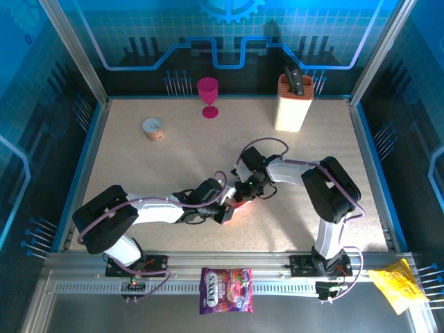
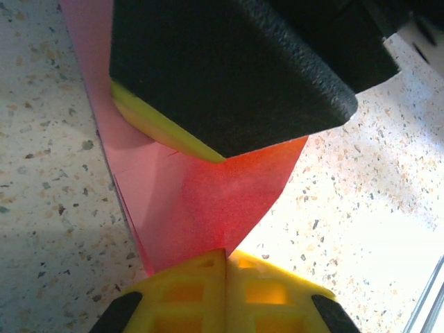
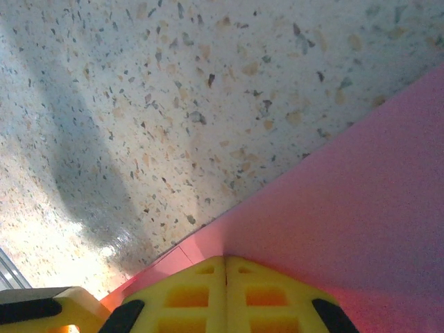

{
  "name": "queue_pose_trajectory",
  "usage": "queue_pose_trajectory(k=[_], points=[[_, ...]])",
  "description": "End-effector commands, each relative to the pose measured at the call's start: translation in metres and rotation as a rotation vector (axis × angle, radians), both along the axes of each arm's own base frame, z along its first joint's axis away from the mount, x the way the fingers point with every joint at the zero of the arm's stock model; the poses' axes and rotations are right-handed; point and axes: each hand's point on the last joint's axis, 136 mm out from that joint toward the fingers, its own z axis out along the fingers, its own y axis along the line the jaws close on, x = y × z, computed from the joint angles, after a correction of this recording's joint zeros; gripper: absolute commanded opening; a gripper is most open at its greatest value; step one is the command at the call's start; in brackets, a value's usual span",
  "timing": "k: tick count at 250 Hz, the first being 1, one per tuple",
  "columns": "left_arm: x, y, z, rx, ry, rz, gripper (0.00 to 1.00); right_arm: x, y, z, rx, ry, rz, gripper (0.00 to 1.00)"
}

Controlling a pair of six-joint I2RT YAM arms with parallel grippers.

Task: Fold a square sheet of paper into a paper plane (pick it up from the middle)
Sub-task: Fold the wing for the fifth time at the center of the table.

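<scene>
The salmon-pink sheet of paper (image 1: 241, 203) is near the middle of the table, folded into layers, with both grippers meeting over it. My left gripper (image 1: 227, 211) is shut on the paper (image 2: 208, 208). Its yellow fingertips (image 2: 201, 267) pinch a pointed corner. My right gripper (image 1: 245, 195) is also shut on the paper (image 3: 361, 194), its yellow pads (image 3: 198, 270) closed over a folded edge. In the left wrist view, the right gripper's black housing (image 2: 229, 69) hangs just above the paper. The grippers hide most of the paper, so I cannot tell whether it is a paper plane.
At the back of the speckled table (image 1: 139, 166) are a magenta goblet (image 1: 207, 94), a cream knife block (image 1: 293, 103) and a small round cup (image 1: 152, 128). A purple candy bag (image 1: 226, 290) and a yellow wrapper (image 1: 397, 284) lie on the near metal rail.
</scene>
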Motion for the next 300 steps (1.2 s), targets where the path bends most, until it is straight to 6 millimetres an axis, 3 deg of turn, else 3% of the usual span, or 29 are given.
queue_pose_trajectory(k=[1,32,58,92,120,159,182,244,275,300], points=[[-0.001,-0.006,0.002,-0.031,0.005,-0.005,0.00,-0.008,-0.004,-0.011,-0.026,0.033,-0.011,0.00],[-0.003,-0.006,-0.005,-0.022,0.022,-0.009,0.00,-0.002,-0.001,0.003,0.006,0.017,-0.027,0.00],[-0.005,-0.005,-0.009,-0.017,0.032,-0.008,0.00,0.009,0.003,0.030,0.053,-0.031,-0.048,0.00],[-0.005,-0.004,-0.013,-0.013,0.040,-0.006,0.00,0.021,-0.003,0.072,0.093,-0.121,-0.088,0.20],[-0.005,-0.004,-0.013,-0.013,0.039,0.001,0.00,0.015,-0.019,0.088,0.080,-0.171,-0.120,0.29],[-0.003,-0.001,-0.012,-0.018,0.028,0.020,0.00,-0.006,-0.042,0.087,0.063,-0.209,-0.174,0.29],[-0.004,-0.001,-0.010,-0.029,0.029,0.024,0.00,-0.022,-0.052,0.074,0.077,-0.208,-0.216,0.27],[-0.006,0.002,-0.016,-0.023,0.040,0.033,0.00,-0.055,-0.052,0.053,0.150,-0.229,-0.218,0.15],[-0.007,0.003,-0.017,-0.019,0.039,0.031,0.00,-0.059,-0.047,0.055,0.156,-0.257,-0.185,0.33],[-0.006,0.002,-0.015,-0.017,0.038,0.027,0.00,-0.052,-0.058,0.060,0.061,-0.253,-0.234,0.45]])
